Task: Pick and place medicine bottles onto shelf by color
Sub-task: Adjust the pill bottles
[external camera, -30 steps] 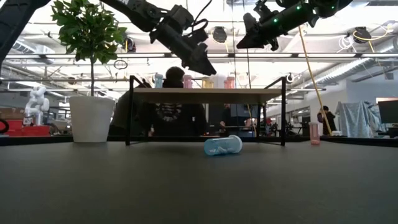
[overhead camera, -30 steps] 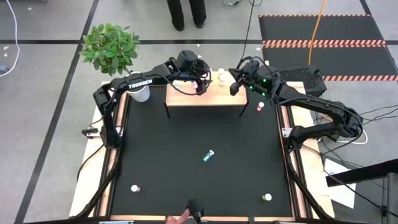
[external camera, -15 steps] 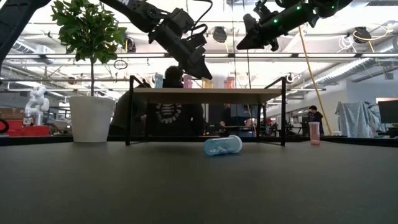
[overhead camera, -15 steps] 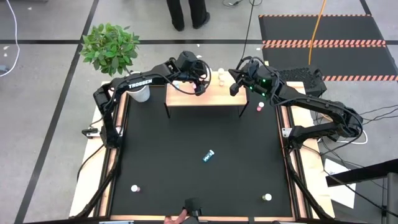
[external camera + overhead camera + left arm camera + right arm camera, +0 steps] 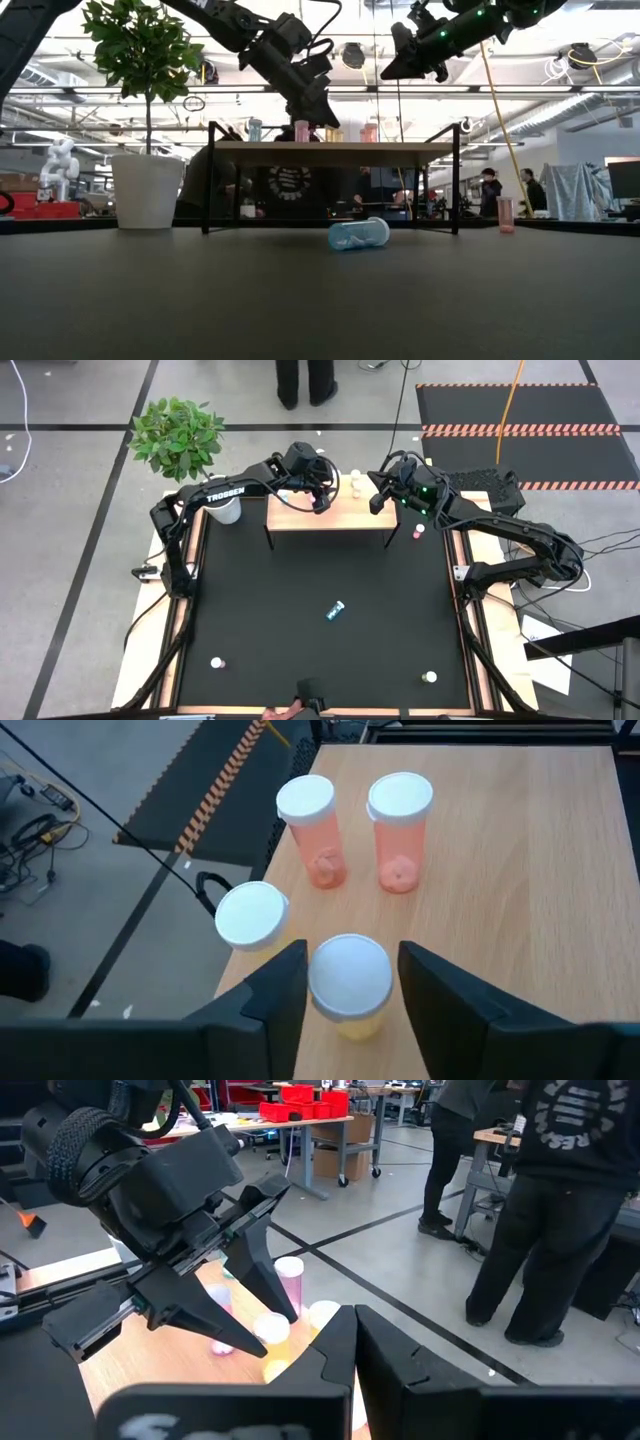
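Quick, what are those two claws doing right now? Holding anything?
Left gripper: over the shelf, fingers either side of a yellow bottle; whether they grip it cannot be told.
Right gripper: shut, holding nothing, above the shelf's right end.

The light, natural wood rectangular shelf shows a smooth, matt top with fine grain. The small translucent plastic medicine bottles carry smooth white plastic caps. The black tabletop is matt and faintly textured. The white plant pot at centre left is smooth, semi-matt.
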